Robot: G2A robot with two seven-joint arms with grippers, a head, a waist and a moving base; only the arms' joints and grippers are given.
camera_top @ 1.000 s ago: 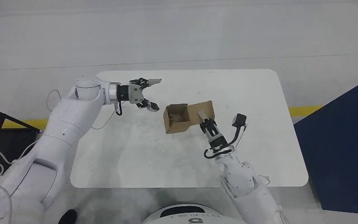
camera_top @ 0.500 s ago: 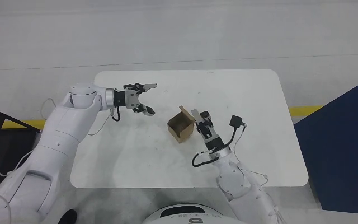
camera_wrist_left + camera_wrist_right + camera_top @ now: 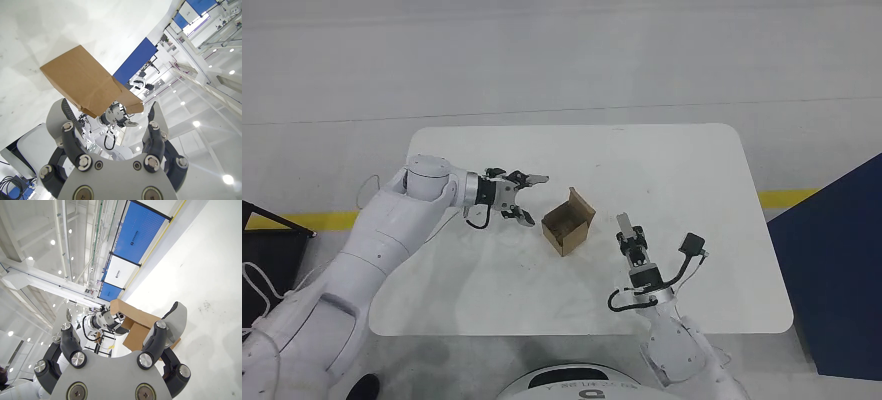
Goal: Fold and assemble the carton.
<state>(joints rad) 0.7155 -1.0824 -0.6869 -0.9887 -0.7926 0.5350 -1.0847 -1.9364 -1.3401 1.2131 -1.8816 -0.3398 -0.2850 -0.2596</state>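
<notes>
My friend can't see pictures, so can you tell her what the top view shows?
A small open brown carton sits in the middle of a white table. The left gripper hovers beside it with fingers open, and the right gripper points at it from the other side, not touching.

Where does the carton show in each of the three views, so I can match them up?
Top view: the carton sits near the middle of the white table.
Left wrist view: the carton is close up, left of centre.
Right wrist view: the carton is farther off, just right of centre.
Shared landmark: the white table under the carton.
</notes>
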